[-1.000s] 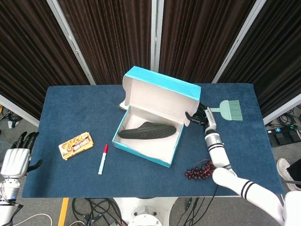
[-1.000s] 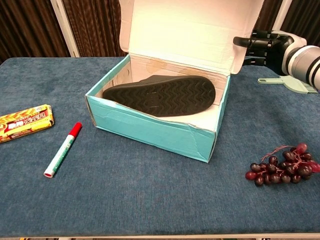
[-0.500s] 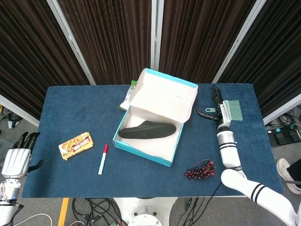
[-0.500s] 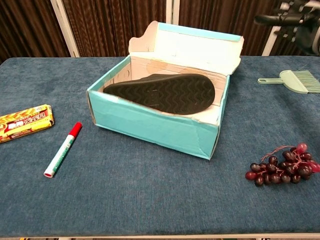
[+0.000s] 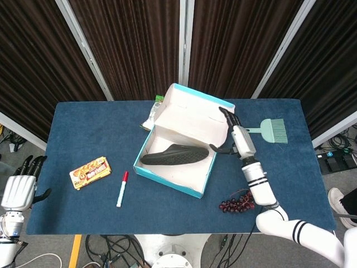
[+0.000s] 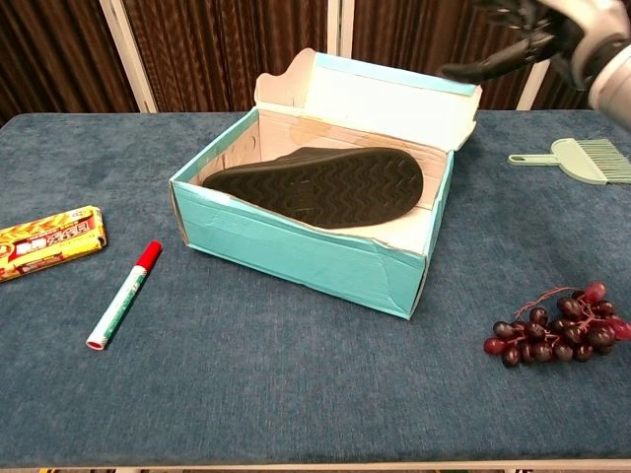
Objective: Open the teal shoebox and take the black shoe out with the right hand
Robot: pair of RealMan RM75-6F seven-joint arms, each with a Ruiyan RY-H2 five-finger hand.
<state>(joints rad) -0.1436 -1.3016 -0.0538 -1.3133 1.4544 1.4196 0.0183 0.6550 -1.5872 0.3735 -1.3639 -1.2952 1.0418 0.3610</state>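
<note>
The teal shoebox stands open mid-table, its lid leaning back. Inside lies the black shoe on its side, with the sole facing the chest view. My right hand hovers over the box's right end beside the lid's corner. It holds nothing and its fingers are spread; in the chest view the right hand shows at the top right, above the lid. My left hand hangs off the table's left edge, empty, with its fingers straight.
A snack packet and a red-capped marker lie left of the box. A bunch of dark grapes sits at the front right, and a green brush at the back right. A small green packet shows behind the lid.
The lid has tipped from upright to leaning back. My right hand let go of it, swung out toward the brush, then came back over the box's right end.
</note>
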